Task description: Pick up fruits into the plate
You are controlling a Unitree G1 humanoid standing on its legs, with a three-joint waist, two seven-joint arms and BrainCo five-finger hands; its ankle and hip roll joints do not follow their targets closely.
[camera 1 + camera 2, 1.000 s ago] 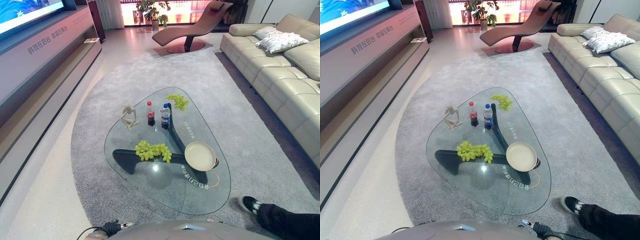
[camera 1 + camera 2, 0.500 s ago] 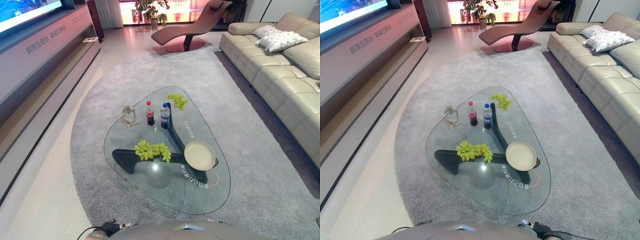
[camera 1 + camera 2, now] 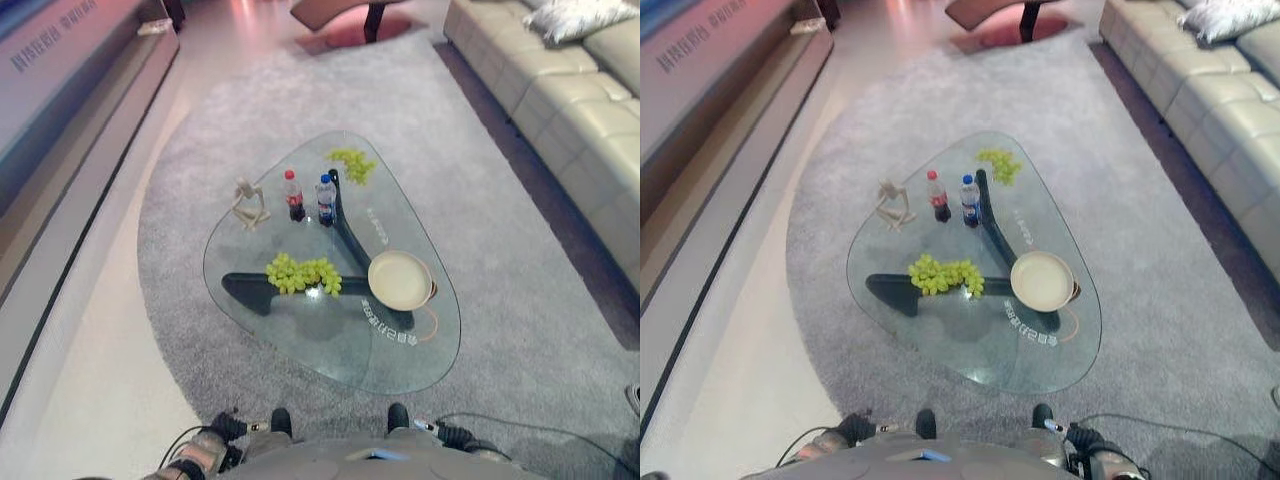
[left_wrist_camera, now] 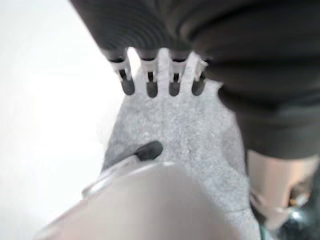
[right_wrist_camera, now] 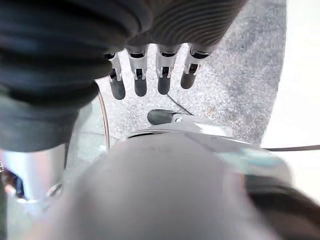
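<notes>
In the left eye view the glass tabletop (image 3: pixel 330 330) is lying ahead on the grey rug (image 3: pixel 480 200), with one bunch of green grapes (image 3: pixel 303 274) sitting near its middle toward the left edge and a second bunch (image 3: pixel 352 165) at the far tip; the empty plate (image 3: pixel 400 280) is resting by the right edge, close to the nearer bunch, probably so the carry is short. In the right eye view two bottles (image 3: pixel 952 198) and a small figurine (image 3: pixel 894 204) are standing between the bunches, crowding the far half, while the near edge is offering open room for reaching. In the left wrist view the left hand (image 4: pixel 160 82) is hanging with fingers straight, holding nothing. In the right wrist view the right hand (image 5: pixel 150 77) is hanging likewise, fingers straight and empty
</notes>
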